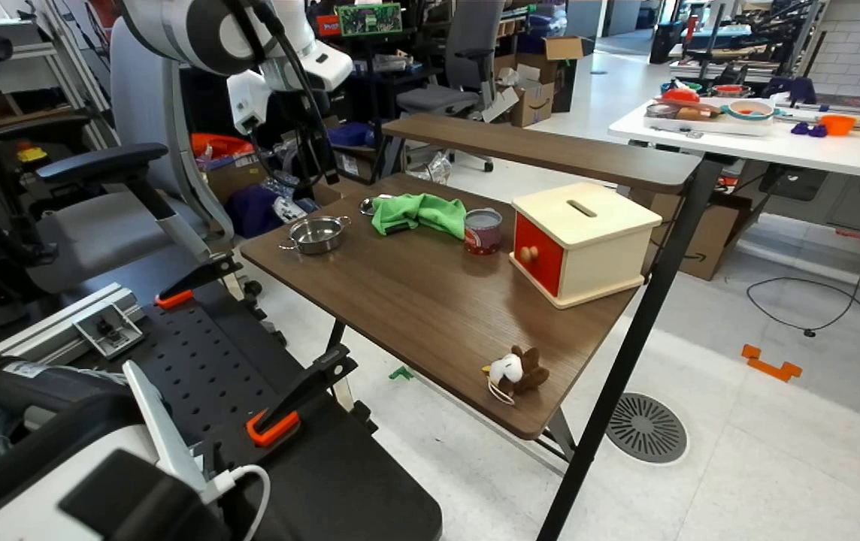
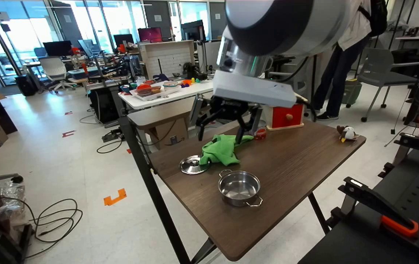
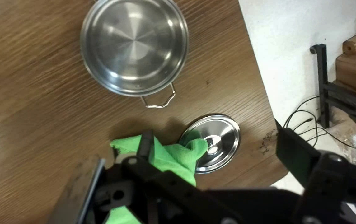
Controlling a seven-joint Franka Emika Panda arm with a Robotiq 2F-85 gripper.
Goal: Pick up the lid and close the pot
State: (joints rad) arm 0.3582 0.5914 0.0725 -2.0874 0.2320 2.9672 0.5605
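A round shiny metal lid (image 2: 191,167) with a small knob lies on the brown table (image 2: 290,161), knob up. It also shows in the wrist view (image 3: 224,133), and partly in an exterior view (image 1: 368,205). A green cloth (image 2: 221,149) covers part of its edge and touches or nearly touches the knob; it also shows in the wrist view (image 3: 178,157). The open steel pot (image 2: 231,199) with two wire handles stands beside the lid, empty; the wrist view shows its inside (image 3: 134,43). My gripper (image 2: 219,138) is open and empty, above the cloth and lid; in the wrist view its fingers (image 3: 216,140) stand apart.
A red can (image 1: 482,233) stands beside the cloth. A wooden box with a red door (image 1: 599,255) stands behind it. A small plush toy (image 1: 518,370) lies near the table's far end. A raised shelf (image 1: 535,150) runs along one long side. Lid and pot are near table edges.
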